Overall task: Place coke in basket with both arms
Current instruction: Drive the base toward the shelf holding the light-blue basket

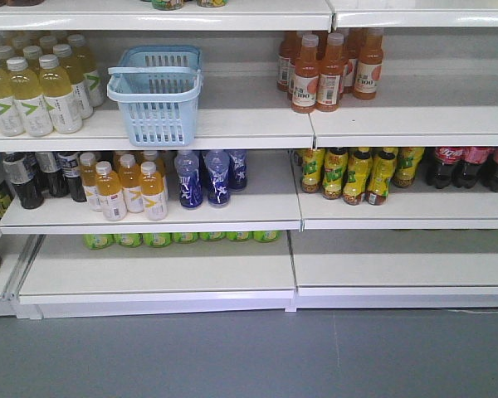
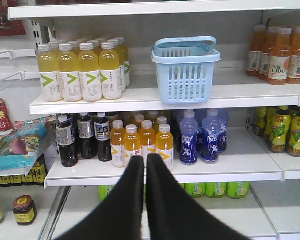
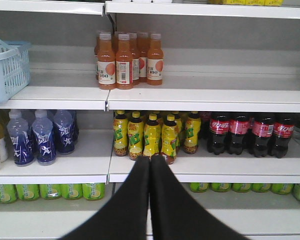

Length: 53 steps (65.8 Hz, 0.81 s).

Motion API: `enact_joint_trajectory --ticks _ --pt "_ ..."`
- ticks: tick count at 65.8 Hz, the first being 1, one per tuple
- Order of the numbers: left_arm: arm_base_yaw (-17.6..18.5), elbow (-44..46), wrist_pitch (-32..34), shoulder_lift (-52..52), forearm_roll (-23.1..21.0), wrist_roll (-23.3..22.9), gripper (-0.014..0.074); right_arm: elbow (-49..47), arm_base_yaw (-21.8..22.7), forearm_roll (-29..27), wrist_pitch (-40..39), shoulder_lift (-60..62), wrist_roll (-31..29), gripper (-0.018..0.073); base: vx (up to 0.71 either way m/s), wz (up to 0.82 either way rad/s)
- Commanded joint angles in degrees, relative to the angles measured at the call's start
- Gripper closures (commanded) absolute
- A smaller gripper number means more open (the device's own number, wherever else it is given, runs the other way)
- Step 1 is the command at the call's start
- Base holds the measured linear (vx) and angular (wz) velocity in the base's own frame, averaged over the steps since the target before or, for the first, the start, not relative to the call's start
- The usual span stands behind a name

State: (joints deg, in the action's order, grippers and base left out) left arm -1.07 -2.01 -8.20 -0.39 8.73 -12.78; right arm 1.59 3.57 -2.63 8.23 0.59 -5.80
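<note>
The light blue basket (image 1: 153, 104) stands upright near the front edge of the upper shelf (image 1: 241, 124), with pale yellow drink bottles (image 1: 35, 95) at its left and orange-brown drink bottles (image 1: 328, 73) well apart toward the right. On the shelf below, blue bottles (image 1: 209, 176) stand under the basket, and dark plastic cola bottles (image 3: 242, 132) with red labels stand toward the right end. The left gripper (image 2: 145, 161) has its fingers pressed together on nothing, in front of the orange bottles (image 2: 140, 142). The right gripper (image 3: 150, 161) is likewise clenched and empty.
</note>
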Motion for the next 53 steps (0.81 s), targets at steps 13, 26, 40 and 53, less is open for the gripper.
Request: enact_joint_trajectory --ticks 13,26,40,53 --pt "-0.2 1.9 4.5 -1.1 0.0 -0.2 0.0603 0.5 0.3 0.0 -4.2 0.7 -0.3 0.0569 0.13 0.01" --pt "-0.2 1.9 4.5 -1.1 0.0 -0.2 0.0603 0.5 0.3 0.0 -4.2 0.7 -0.3 0.0569 0.13 0.03" --pt "-0.2 1.9 4.5 -1.1 0.0 -0.2 0.0603 0.5 0.3 0.0 -4.2 0.7 -0.3 0.0569 0.12 0.01" --pt "-0.2 1.9 4.5 -1.1 0.0 -0.2 0.0603 0.5 0.3 0.0 -4.2 0.7 -0.3 0.0569 0.10 -0.01"
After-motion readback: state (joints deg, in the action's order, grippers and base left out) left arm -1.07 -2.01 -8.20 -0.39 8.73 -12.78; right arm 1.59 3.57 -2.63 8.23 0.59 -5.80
